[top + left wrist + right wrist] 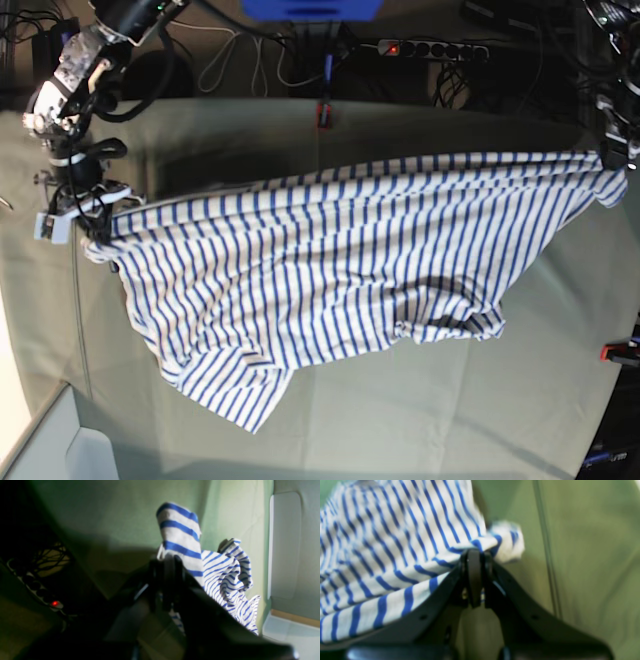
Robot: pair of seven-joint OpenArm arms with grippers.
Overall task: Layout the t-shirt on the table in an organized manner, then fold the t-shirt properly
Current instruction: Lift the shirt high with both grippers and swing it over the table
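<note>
Stretching wide across the table (480, 420), the t-shirt (330, 260) hangs between the two arms, its upper edge pulled into a long line from one side of the worktop to the other. The right gripper (475, 555) is clenched on a bunched corner of striped cloth; in its wrist view the black jaws meet tight on the fabric, with a small tuft of white and blue poking out just past them. In the base view that same gripper (85, 215) sits near the table's left edge, the cloth fanning away from it. Over at the right edge the left gripper (612, 160) pinches the opposite corner, and its own wrist view shows the dark jaws (166, 562) closed on a fold of broad blue stripes that stands up above them, the rest of the shirt trailing off crumpled beyond. Below the taut top line the body of the shirt sags onto the pale green cover, wrinkled and skewed, one loose end reaching toward the near edge at lower left, another puckered into folds around mid-table. A red clip (323, 112) sits at the far edge, another (618, 352) at the right edge, and a power strip (430, 47) with a lit red switch lies behind the table.
</note>
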